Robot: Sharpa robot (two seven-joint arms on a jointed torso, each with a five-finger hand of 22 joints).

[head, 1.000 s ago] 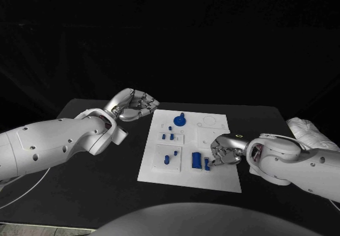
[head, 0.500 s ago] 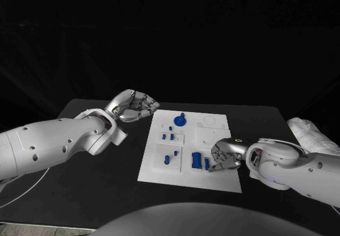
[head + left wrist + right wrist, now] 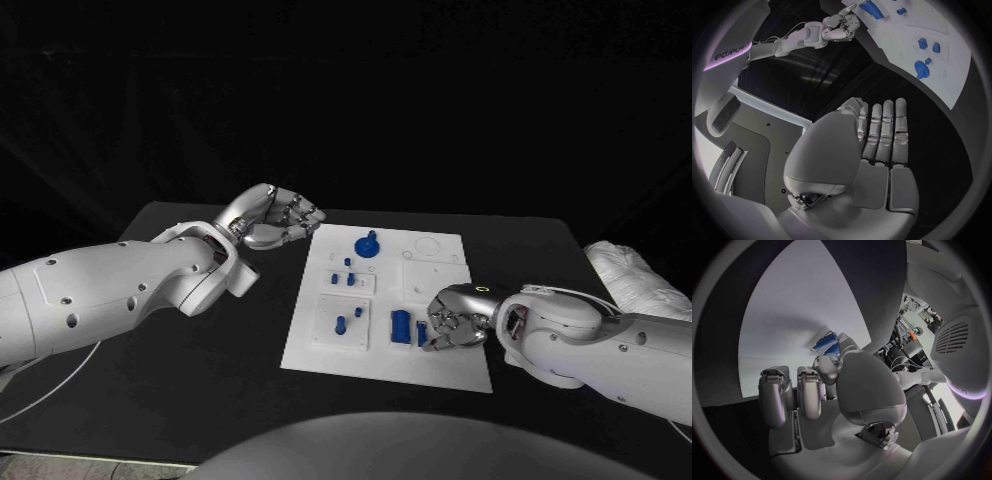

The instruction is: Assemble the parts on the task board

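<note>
The white task board lies in the middle of the black table, with several blue parts on it: a round knob at the far end, small pegs and a tall block. My right hand sits low over the board's near right part, and its thumb tip is close to a small blue part beside the block. The right wrist view shows that blue part at the fingertips against the board. My left hand hovers off the board's far left corner, fingers curled, holding nothing.
A white bundle lies at the table's right edge. Bare black table stretches left of the board and along its near side. In the left wrist view the board and my right hand lie beyond my left hand.
My right hand has sunk a little and shifted toward the board's near side, staying close to the small blue part. My left hand has not moved.
</note>
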